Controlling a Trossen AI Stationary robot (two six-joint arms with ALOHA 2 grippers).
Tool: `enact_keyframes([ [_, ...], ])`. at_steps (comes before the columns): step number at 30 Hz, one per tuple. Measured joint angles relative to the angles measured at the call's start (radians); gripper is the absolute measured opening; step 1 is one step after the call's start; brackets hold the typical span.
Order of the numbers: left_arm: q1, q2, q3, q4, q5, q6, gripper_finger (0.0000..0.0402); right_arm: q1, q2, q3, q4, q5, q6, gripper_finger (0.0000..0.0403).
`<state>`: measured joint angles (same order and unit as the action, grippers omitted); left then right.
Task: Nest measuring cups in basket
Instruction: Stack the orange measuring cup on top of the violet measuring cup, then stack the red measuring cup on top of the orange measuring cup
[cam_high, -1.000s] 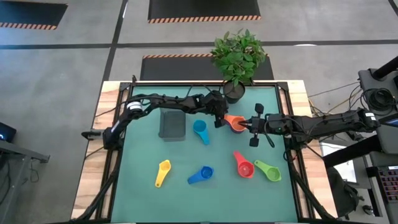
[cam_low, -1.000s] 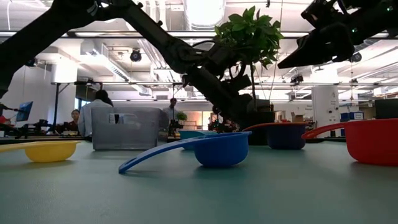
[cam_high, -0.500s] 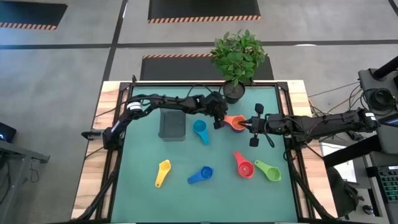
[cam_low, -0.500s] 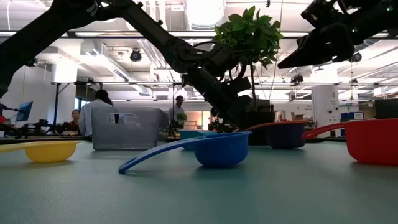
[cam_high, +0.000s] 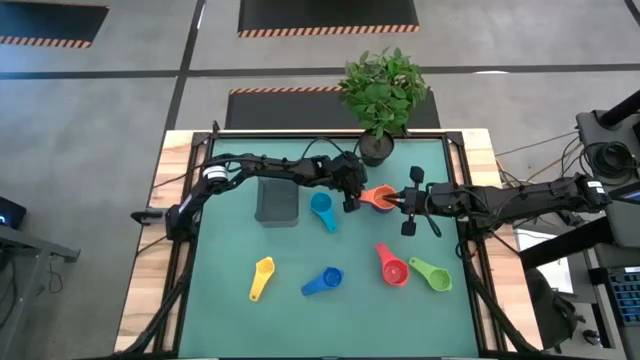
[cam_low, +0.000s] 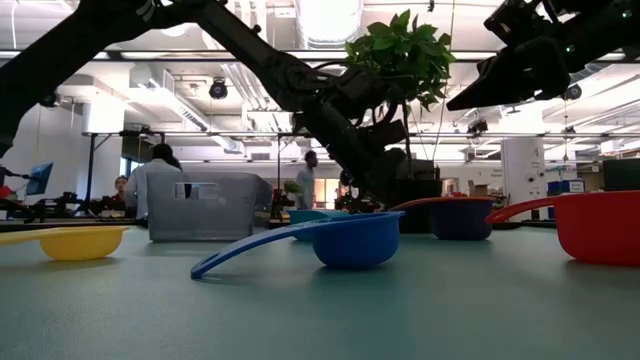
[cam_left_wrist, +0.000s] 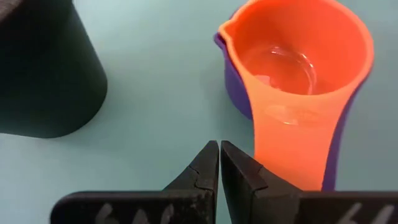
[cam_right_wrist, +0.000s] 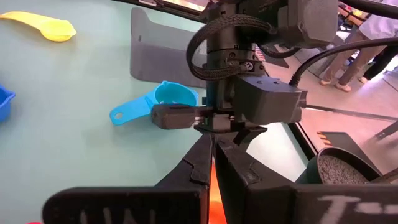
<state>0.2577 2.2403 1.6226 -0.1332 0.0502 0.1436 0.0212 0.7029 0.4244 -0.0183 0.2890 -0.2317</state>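
**Cups Scattered, Basket Empty**

Green matting (cam_high: 300, 250) carries the work: orange cup (cam_left_wrist: 298, 81) sits nested in the purple cup (cam_left_wrist: 227, 84) between the clenched, empty left gripper (cam_high: 350, 195) and right gripper (cam_high: 400, 201). Five others lie loose; the basket (cam_high: 277, 201) holds nothing.

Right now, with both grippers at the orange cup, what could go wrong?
Both shut grippers, left and right, crowd the orange cup nested in the purple cup; the arms may collide. A nudge could slide the pair. The plant pot is close and could be bumped.
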Motion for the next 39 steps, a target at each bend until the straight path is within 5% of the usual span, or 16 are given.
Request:
enact_keyframes([
  [13,-0.008,-0.040,0.000,-0.033,-0.003,-0.022,0.0000,0.000,0.000,0.000,0.000,0.000,-0.001,0.0009],
  [21,-0.079,-0.223,-0.065,-0.082,-0.006,-0.052,0.0000,0.000,-0.002,-0.016,0.042,-0.019,-0.044,0.0009],
  [29,-0.276,-0.429,-0.301,0.194,0.002,-0.007,0.0000,0.000,-0.001,-0.102,0.253,-0.140,-0.055,0.0009],
  [39,-0.426,-0.730,-0.756,0.535,0.174,0.082,0.0000,-0.008,-0.008,-0.129,0.492,-0.158,-0.134,0.0009],
])
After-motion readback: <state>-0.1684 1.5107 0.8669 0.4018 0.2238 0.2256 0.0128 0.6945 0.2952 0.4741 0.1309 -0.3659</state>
